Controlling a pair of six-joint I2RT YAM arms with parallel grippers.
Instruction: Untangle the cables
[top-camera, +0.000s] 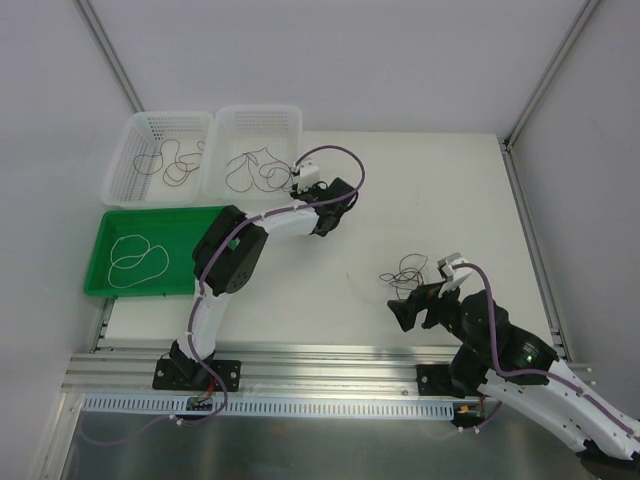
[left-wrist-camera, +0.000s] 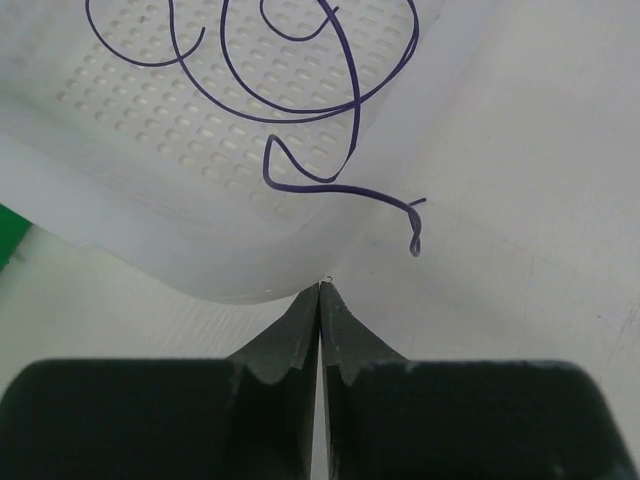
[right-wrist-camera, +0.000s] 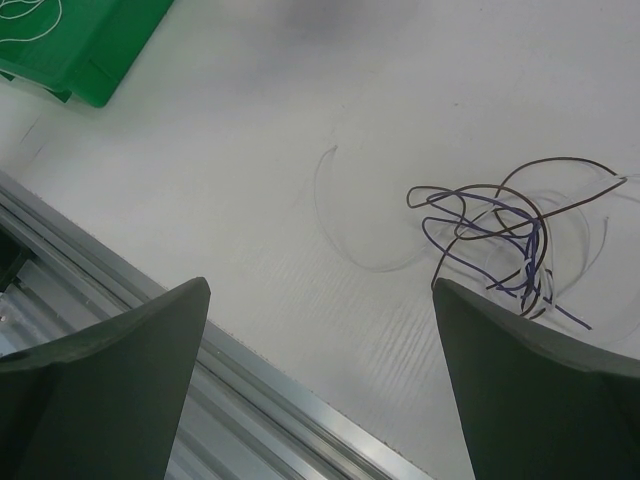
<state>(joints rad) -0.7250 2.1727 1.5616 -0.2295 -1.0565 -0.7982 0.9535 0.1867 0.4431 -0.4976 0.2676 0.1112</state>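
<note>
A small tangle of dark purple, brownish and pale cables (top-camera: 408, 272) lies on the white table in front of my right gripper (top-camera: 425, 305). In the right wrist view the tangle (right-wrist-camera: 500, 235) lies ahead and to the right of the right gripper (right-wrist-camera: 320, 285), which is wide open and empty. A pale strand (right-wrist-camera: 340, 225) curves out to the tangle's left. My left gripper (left-wrist-camera: 320, 288) is shut, its tips at the near corner of a white basket (left-wrist-camera: 150, 200). A purple cable (left-wrist-camera: 300, 110) coils in that basket, and one end (left-wrist-camera: 413, 235) hangs over the rim onto the table. A tiny hooked speck sits at the left tips.
Two white perforated baskets stand at the back left. The left one (top-camera: 118, 165) holds brownish cables (top-camera: 175, 160) and the right one (top-camera: 260, 110) holds dark cables (top-camera: 255, 170). A green tray (top-camera: 195, 230) holds a white cable (top-camera: 138, 258). A metal rail (top-camera: 330, 360) runs along the near edge.
</note>
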